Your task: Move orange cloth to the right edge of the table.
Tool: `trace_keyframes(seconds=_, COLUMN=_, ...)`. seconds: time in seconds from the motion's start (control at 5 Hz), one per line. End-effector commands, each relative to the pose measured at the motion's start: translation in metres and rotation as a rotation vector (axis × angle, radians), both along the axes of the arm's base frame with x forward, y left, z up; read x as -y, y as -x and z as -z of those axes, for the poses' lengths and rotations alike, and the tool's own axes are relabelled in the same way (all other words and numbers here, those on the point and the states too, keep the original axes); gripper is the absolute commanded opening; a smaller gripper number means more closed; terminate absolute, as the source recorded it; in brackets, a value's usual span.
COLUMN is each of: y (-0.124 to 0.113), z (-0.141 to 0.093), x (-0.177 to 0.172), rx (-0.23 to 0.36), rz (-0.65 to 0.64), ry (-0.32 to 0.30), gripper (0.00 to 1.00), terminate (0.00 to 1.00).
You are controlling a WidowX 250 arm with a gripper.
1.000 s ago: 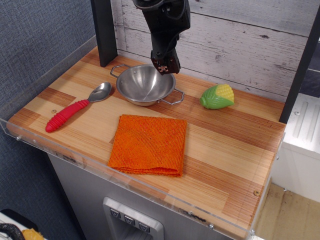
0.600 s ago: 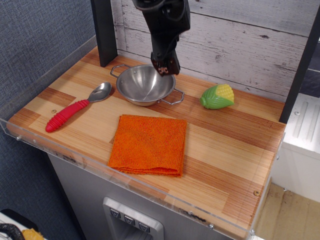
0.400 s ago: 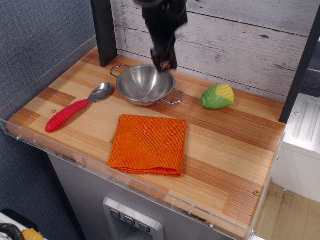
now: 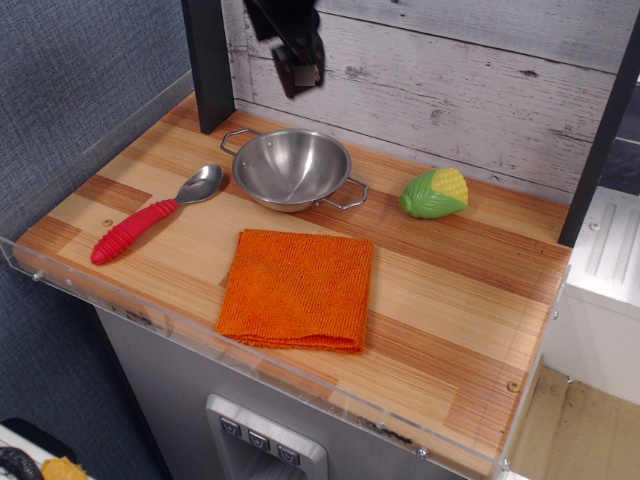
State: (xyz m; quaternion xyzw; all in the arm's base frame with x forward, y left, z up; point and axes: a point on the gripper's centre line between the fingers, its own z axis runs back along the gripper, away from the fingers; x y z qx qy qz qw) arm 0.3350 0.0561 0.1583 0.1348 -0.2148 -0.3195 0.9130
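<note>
My gripper (image 4: 298,72), jaw state unreadable, hangs at back edge; orange cloth (image 4: 298,288) lies toward front edge, untouched.

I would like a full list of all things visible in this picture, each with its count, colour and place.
orange cloth: one, bright orange, folded, flat near the front middle of the table.
steel bowl: one, silver, two handles, behind the cloth, empty.
spoon: one, silver head with red ribbed handle, left of the bowl.
toy corn: one, yellow with green husk, right of the bowl near the back wall.
table: one, striped light and reddish wood with clear acrylic rim.
gripper: one, black, raised above the bowl's back edge, holding nothing; jaws unclear.
</note>
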Motion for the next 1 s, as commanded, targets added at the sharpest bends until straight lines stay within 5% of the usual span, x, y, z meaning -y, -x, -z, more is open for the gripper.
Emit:
trace_keyframes(seconds=0.0, y=0.062, z=0.013, x=-0.027, rx=-0.045, rz=-0.338, ry=-0.033, gripper=1.00, terminate=0.00)
trace_keyframes(seconds=0.4, y=0.072, z=0.020, x=0.022, rx=-0.084, rz=-0.440, ry=0.011, gripper=1.00, terminate=0.00)
trace_keyframes(seconds=0.8, y=0.082, z=0.059, x=0.029, rx=-0.166, rz=-0.421, ry=0.029, gripper=1.00, terminate=0.00)
